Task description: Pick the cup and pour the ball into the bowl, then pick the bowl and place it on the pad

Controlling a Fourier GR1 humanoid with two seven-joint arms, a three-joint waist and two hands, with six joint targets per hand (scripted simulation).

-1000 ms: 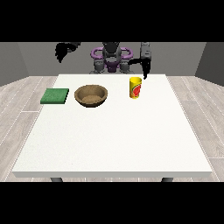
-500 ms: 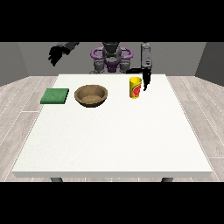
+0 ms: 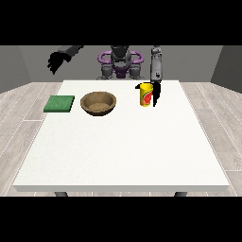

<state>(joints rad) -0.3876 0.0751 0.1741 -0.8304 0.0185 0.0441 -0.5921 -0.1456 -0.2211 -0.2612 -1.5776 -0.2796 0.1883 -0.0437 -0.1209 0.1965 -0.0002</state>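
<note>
A yellow cup [image 3: 145,94] with a red mark stands upright on the white table [image 3: 123,146], right of centre at the back. The hand at the view's right [image 3: 156,93] hangs down right beside the cup, at its right side; whether it touches the cup I cannot tell. A brown wooden bowl [image 3: 98,103] sits left of the cup. Further left lies a flat green pad [image 3: 59,103]. The hand at the view's left [image 3: 56,61] is raised high above the table's back left corner, its fingers spread downward, holding nothing. No ball shows.
The robot's torso [image 3: 120,64] stands behind the table's back edge. Grey plank floor surrounds the table.
The hand at the view's right has come down from behind the cup to its right side. The hand at the view's left has swung outward to the left.
</note>
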